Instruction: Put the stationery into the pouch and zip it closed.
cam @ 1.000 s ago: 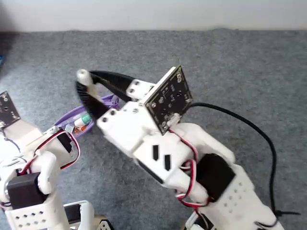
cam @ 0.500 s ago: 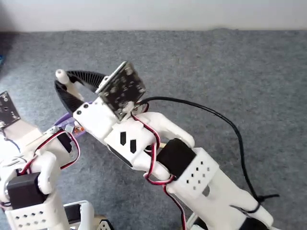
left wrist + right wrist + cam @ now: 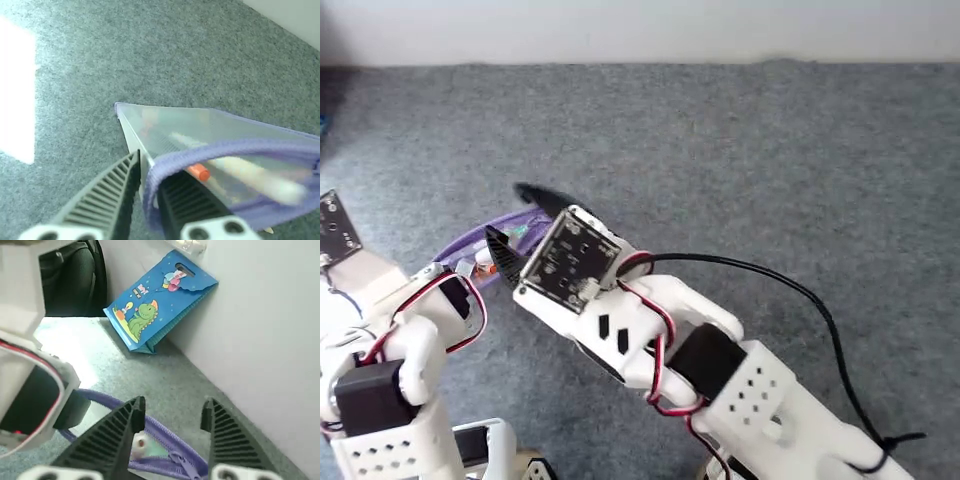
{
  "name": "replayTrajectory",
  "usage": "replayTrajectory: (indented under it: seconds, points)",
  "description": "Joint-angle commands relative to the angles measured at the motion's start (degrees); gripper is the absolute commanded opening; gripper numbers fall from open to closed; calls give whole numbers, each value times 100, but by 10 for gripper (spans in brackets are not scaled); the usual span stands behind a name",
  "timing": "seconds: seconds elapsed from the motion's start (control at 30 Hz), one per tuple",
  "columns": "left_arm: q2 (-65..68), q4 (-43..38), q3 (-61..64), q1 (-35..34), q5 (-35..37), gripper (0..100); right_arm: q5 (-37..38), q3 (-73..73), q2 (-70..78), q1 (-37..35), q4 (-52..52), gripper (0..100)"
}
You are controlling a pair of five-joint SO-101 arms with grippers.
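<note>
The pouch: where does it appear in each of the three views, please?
High view: the pouch lies left of centre, partly under the right claw.
Left wrist view: the pouch stretches away from the left claw, which grips its rim.
Right wrist view: the pouch shows between the open right claw's fingers.
Shared landmark: its purple zip edge.

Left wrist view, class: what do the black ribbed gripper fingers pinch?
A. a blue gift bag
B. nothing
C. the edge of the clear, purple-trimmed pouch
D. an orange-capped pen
C: the left gripper is closed on the edge of the clear, purple-trimmed pouch, one finger on each side of it.
</note>
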Motion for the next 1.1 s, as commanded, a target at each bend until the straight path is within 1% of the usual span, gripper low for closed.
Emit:
replayTrajectory:
  seconds: [0.0, 0.07, 0.17, 0.27, 0.33, 0.4, 0.47, 0.53, 0.6, 0.67, 0.83, 0.93, 1.07]
  points:
    - [18, -132, -22, -26, 62, 13, 70, -281, -374, 136, 453, 234]
    - [18, -132, -22, -26, 62, 13, -18, -431, -462, 418, 760, 210]
    - [18, -132, -22, -26, 62, 13, -598, -668, -497, 1024, 1288, 180]
    - [18, -132, -22, -26, 62, 13, -1196, -738, -497, 1657, 2167, 164]
    - [18, -132, -22, -26, 62, 13, -1451, -668, -488, 1991, 2862, 164]
    - [18, -132, -13, -18, 62, 13, -1530, -413, -488, 2220, 3407, 164]
    - [18, -132, -13, -9, 62, 13, -1512, -26, -488, 2334, 3723, 165]
    - [18, -132, -13, 0, 62, 13, -1398, 422, -488, 2352, 3820, 165]
    - [18, -132, -13, 0, 62, 13, -1108, 862, -488, 2316, 3811, 165]
    - [18, -132, -13, 0, 62, 13, -949, 1266, -488, 2255, 3662, 165]
    - [18, -132, -13, -9, 62, 13, -897, 2119, -224, 2202, 3248, 165]
    - [18, -123, -13, -18, 62, 13, -897, 2154, 338, 2237, 3011, 165]
    - [18, -114, -13, -18, 62, 13, -897, 1767, 1262, 2237, 2914, 165]
